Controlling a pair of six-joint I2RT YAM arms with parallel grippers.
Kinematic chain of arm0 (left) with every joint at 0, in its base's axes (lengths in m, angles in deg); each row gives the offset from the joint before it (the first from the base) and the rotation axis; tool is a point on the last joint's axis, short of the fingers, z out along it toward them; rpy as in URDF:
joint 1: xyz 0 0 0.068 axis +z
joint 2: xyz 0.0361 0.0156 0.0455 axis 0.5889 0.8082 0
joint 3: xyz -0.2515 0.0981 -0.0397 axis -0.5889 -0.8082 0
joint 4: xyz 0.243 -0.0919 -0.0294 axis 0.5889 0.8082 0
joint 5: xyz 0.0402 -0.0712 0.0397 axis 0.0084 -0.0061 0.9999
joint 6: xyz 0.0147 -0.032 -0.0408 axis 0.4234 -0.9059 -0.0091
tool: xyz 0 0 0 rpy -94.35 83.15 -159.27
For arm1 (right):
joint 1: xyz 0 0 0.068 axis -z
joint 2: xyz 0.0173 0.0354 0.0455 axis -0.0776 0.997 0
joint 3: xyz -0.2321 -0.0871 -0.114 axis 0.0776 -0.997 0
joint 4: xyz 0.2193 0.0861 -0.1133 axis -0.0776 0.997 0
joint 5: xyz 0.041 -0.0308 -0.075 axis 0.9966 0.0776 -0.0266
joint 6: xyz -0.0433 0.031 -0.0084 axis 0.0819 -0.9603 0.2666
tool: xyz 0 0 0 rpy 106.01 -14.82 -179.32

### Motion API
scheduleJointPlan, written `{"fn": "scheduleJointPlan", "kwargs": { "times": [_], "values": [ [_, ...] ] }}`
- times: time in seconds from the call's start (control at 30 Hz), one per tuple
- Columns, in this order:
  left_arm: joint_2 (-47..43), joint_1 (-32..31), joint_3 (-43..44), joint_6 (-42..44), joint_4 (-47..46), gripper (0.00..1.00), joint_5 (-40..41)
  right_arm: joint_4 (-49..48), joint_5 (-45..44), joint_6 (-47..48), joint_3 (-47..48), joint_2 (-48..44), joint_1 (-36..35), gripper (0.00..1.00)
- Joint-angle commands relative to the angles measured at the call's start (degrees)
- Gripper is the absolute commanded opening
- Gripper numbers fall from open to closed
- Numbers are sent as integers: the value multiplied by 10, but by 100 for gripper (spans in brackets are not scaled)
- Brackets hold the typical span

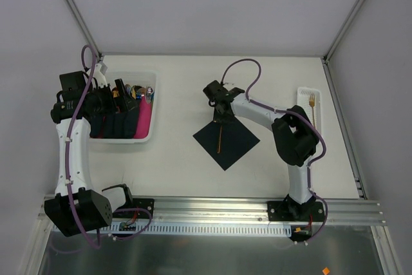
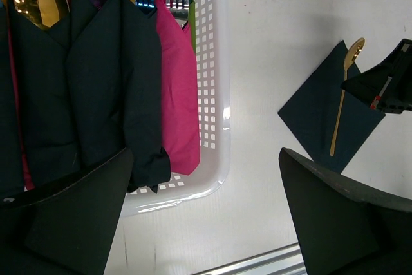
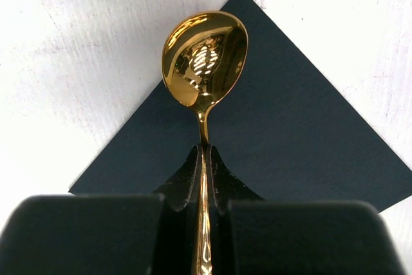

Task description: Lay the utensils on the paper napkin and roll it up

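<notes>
While your right end effector pinched the gold spoon at its neck, it lay on the paper napkin; it looked stiff, light, slick; your left end effector gaped empty.

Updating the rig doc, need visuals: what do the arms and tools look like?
Left arm and right arm: white links, black joint housings, purple cable looped along each. Left tool and right tool: matte black, broad wedge-shaped fingers. No markings legible.
</notes>
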Motion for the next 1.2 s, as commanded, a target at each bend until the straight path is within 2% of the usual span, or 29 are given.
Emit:
{"fn": "scheduleJointPlan", "kwargs": {
  "times": [0.0, 0.5, 1.1, 1.13, 1.17],
  "values": [
    [5, 5, 17, -7, -10, 99, 10, 11, -7, -17, 19, 5, 9, 0],
    [24, 5, 10, -13, -10, 99, 4, 11, 60, 46, 32, 32, 45, 0],
    [34, 5, 13, -14, -10, 99, 2, 25, 64, 54, 40, 47, 44, 0],
    [35, 5, 13, -14, -10, 99, 2, 25, 63, 54, 41, 48, 44, 1],
    [35, 5, 13, -14, -10, 99, 2, 26, 64, 54, 41, 48, 44, 6]
  ]
}}
